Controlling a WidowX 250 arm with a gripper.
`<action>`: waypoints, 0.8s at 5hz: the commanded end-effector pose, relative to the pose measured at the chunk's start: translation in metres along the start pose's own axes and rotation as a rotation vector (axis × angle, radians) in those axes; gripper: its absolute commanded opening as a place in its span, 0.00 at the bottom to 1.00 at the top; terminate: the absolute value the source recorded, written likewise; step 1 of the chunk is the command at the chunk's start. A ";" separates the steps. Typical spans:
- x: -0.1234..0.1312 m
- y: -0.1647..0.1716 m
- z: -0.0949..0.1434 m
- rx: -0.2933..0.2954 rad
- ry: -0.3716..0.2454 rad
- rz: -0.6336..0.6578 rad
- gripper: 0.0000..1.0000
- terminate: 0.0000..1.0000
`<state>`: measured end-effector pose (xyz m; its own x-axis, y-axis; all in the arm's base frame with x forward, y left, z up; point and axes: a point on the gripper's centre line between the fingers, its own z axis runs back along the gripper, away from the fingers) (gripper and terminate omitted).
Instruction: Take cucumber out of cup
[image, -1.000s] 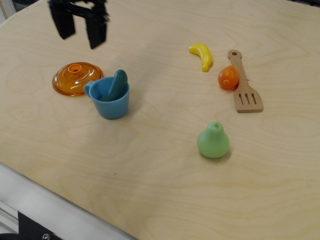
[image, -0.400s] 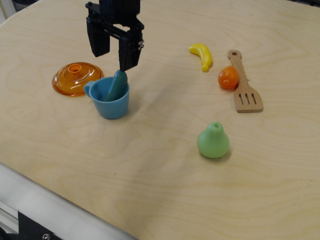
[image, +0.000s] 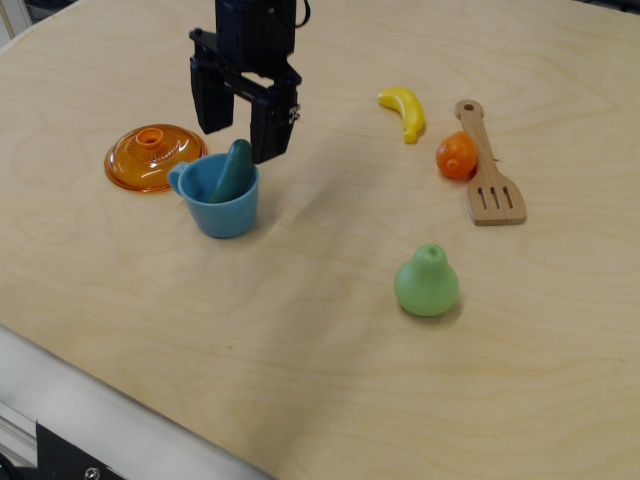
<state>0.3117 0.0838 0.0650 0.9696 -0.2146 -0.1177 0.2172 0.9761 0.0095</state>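
In the single overhead view, your hand (image: 241, 137) hangs above the cup (image: 220, 197) with its two dark fingers (image: 272, 128) spread wide and pointing down, nothing held between them. The gap between the fingers sits over the top end of the cucumber (image: 234, 170), and the right-side finger comes down just beside the cup's far rim; you cannot tell from this angle whether either finger touches the cucumber or the rim.

The cucumber is inside the cup, standing tilted, its lower part down in the cup and its rounded upper end leaning against the rim on the side away from the handle and poking above it. The cup stands upright on the counter (image: 300, 360), its handle pointing toward the orange lid (image: 153, 156), which lies just beside it, dome up.

Well apart on the other side of the counter you see a yellow banana (image: 404, 112), a small orange fruit (image: 456, 156) touching or nearly touching the wooden spatula (image: 485, 170), and nearer the front edge a light green pear (image: 426, 281) standing upright on its own.
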 end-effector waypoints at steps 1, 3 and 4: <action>0.001 0.001 -0.001 0.023 -0.015 -0.001 1.00 0.00; 0.003 0.002 -0.005 0.024 0.000 0.007 0.00 0.00; 0.003 0.004 -0.004 0.031 0.001 0.013 0.00 0.00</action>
<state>0.3119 0.0851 0.0497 0.9686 -0.1974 -0.1512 0.2031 0.9789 0.0227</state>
